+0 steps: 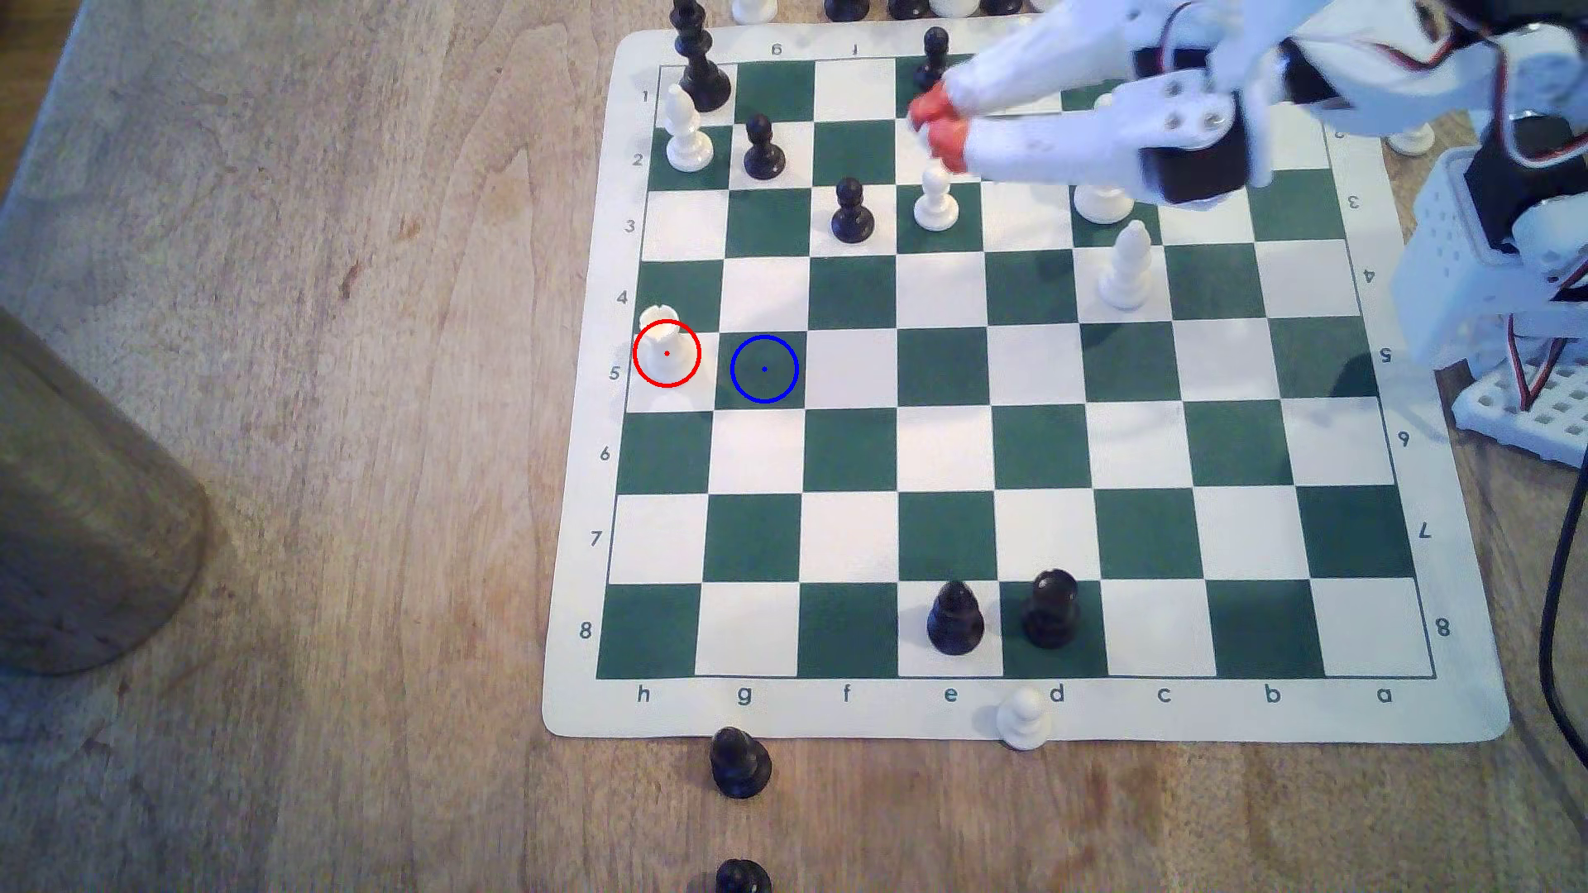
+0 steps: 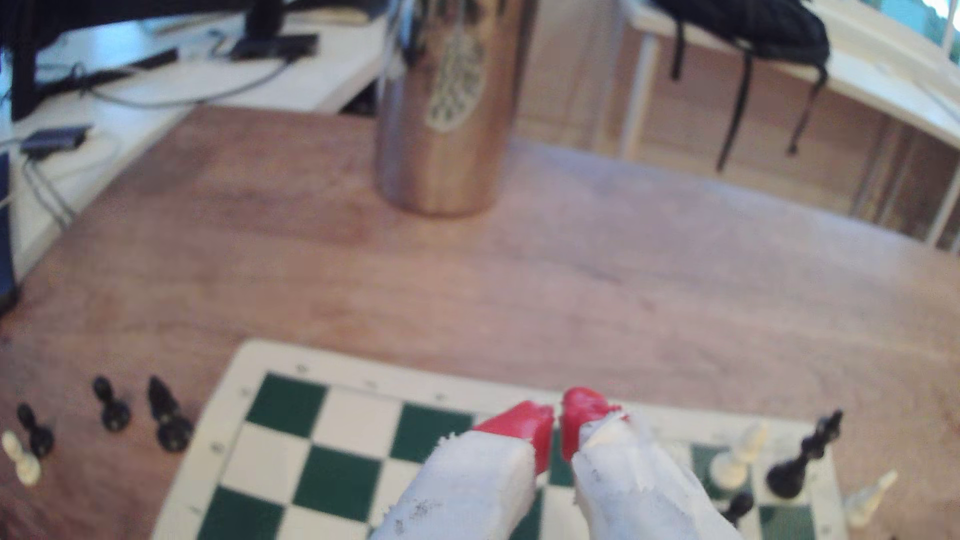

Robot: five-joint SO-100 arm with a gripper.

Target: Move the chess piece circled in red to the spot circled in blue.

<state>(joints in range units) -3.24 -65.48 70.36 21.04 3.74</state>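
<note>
The chess piece, a short white rook (image 1: 664, 342), stands on the board's edge column at the exterior view's left, ringed by a red circle. The spot (image 1: 764, 369) is the dark green square just to its right in that view, marked by a blue circle and dot, with nothing on it. My gripper (image 1: 937, 124) hovers high over the far part of the board, well to the right of both. Its red fingertips (image 2: 524, 423) almost touch, and nothing is between them. The wrist view has the gripper (image 2: 558, 420) above the green and white chessboard (image 2: 291, 405).
A white pawn (image 1: 936, 202) sits right under the fingertips, with black pawns (image 1: 852, 215) and a white bishop (image 1: 1126, 268) nearby. Two black pieces (image 1: 954, 620) stand on the near row. A metal cup (image 1: 86, 515) stands off the board at the exterior view's left. Captured pieces (image 1: 740, 762) lie beside the board.
</note>
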